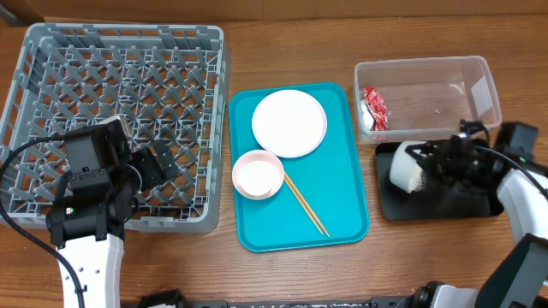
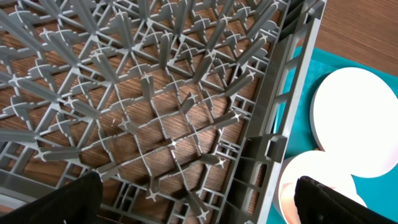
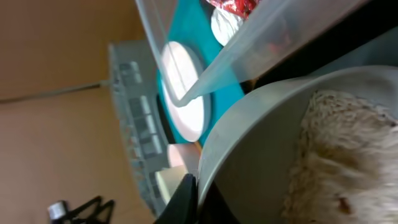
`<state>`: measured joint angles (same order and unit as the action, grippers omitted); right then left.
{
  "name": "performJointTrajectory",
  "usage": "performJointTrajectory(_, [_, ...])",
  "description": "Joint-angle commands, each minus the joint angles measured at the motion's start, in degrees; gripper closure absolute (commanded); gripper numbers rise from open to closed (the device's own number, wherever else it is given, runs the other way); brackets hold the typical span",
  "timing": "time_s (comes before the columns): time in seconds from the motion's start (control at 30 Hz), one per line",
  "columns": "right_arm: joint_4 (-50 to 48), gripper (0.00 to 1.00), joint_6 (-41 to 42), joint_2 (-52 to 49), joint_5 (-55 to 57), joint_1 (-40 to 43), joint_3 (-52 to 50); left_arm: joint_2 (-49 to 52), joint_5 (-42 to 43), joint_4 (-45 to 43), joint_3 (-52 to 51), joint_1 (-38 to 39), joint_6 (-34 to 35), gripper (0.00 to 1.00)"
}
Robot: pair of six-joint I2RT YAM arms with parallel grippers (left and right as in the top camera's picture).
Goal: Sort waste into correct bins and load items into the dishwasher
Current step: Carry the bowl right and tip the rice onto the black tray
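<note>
Left claw (image 2: 199, 208): fully open and holding nothing. In the left wrist view its two black fingertips (image 2: 68, 199) sit at the lower corners, wide apart, above the lattice floor of the grey dish rack (image 1: 120, 34). The claw hangs over the rack's near right part, close to the wall that faces the teal serving tray (image 1: 342, 197).

Right claw (image 1: 428, 161): closed on the rim of the grey-white bowl (image 1: 404, 167). The bowl is tipped onto its side above the left end of the black rectangular tray (image 1: 445, 205). White rice (image 3: 348, 162) clings to the inside of the bowl, as the right wrist view shows.

Waste and bins:
- The clear plastic tub (image 1: 437, 94) stands on the tabletop (image 1: 282, 51), just behind the black tray.
- The red snack wrapper (image 1: 373, 109) lies inside the tub at its left end.

Items on the teal serving tray, which sits between the rack and the two bins:
- The round white plate (image 1: 289, 122) lies flat in the far half.
- The pale pink bowl (image 1: 258, 174) stands upright at the left edge, just beside the plate.
- The wooden chopsticks (image 1: 306, 205) lie diagonally, from beside the pink bowl toward the near right corner
</note>
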<state>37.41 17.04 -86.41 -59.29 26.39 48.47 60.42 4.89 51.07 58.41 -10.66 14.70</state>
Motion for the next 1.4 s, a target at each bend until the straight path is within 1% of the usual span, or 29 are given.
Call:
performJointTrajectory(0.0, [-1.11,0.96,-0.98,1.09,-11.34,3.96,-1.73,0.33,-0.44,-0.17,1.55,-0.20,0.57,0.00])
performJointTrajectory(0.13, [-1.38,0.96,-0.98,1.05,-18.08,7.50,-2.08,0.33,-0.42,-0.17,1.55,-0.20,0.57,0.00])
performJointTrajectory(0.2, [-3.10,0.96,-0.96,1.05,-23.47,9.25,-2.08,0.33,-0.42,-0.15,1.55,-0.20,0.57,0.00])
performJointTrajectory(0.47, [-4.22,0.96,-0.81,1.05,-30.40,12.31,-2.08,0.33,-0.42,-0.15,1.55,-0.20,0.57,0.00])
performJointTrajectory(0.73, [-4.17,0.96,-0.55,1.05,-30.64,14.14,-2.08,0.33,-0.42,-0.15,1.55,-0.20,0.57,0.00])
performJointTrajectory(1.27, [-4.17,0.96,0.07,1.05,-30.64,14.23,-2.08,0.33,-0.42,-0.17,1.55,-0.20,0.57,0.00])
performJointTrajectory(1.37, [-4.22,0.96,-2.27,1.07,-30.64,13.86,-2.05,0.33,-0.42,-0.22,1.55,-0.20,0.57,0.00])
